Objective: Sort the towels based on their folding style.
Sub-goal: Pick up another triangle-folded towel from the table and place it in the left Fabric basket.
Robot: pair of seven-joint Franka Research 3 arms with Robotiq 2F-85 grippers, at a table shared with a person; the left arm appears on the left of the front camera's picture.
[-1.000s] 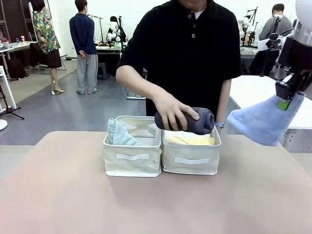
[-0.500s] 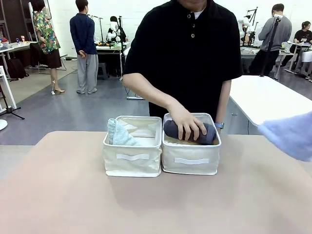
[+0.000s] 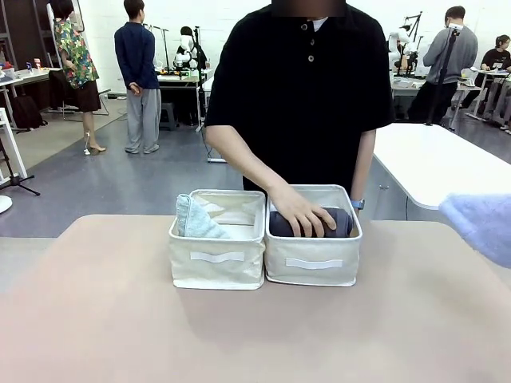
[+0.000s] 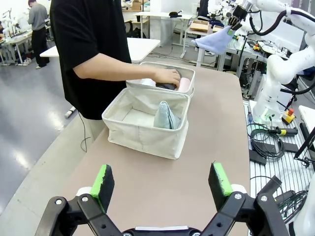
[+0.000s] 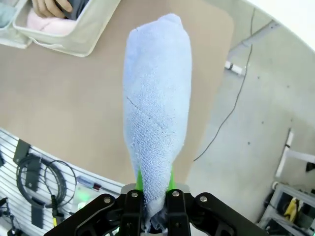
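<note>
Firstly, tan tabletop, bare across the near half. Carries two cream bins near the far edge, side by side and touching: left bin, right bin. Behind them, person in a black shirt, standing at the far side.

Near the tabletop's right edge, up in the air, periwinkle towel, cone-shaped. Hangs pinched at one end between the pressed-in green pads of the right end effector.

Toward the tabletop's left end, left end effector. Hovers above bare tabletop with fingers spread wide, gripping nothing, well apart from both bins.

Inside the right bin, dark grey towel, rolled, lying on its side under the person's hand. Beside it in the same bin, pink towel, partly hidden. Inside the left bin, pale mint-blue towel, a cone leaning on the wall at the robot's left.
</note>
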